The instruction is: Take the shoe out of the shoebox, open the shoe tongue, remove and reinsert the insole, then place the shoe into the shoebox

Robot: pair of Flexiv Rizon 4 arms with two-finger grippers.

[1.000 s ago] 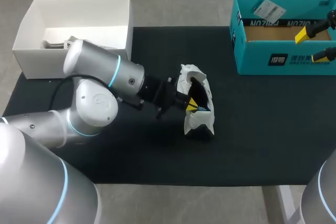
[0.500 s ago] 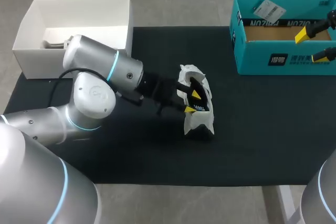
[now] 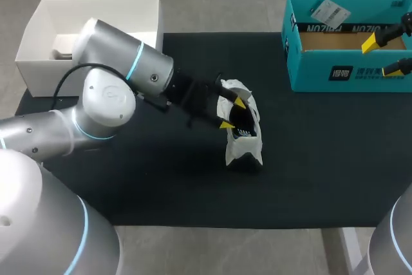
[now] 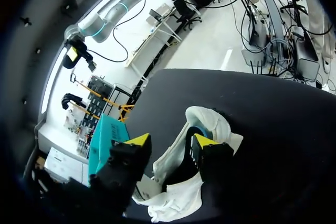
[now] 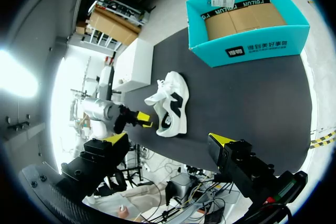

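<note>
Your left claw (image 3: 234,113) part spread at shoe (image 3: 243,140): both tips just above shoe mouth. Shoe sits on black surface (image 3: 322,159), outside teal shoebox (image 3: 347,72). Your right claw (image 3: 381,53) wide, holding nothing; shoebox and shoe well ahead of it.

One shoe (image 3: 244,149), one shoebox (image 3: 309,69) (teal), one white box (image 3: 45,78)
</note>
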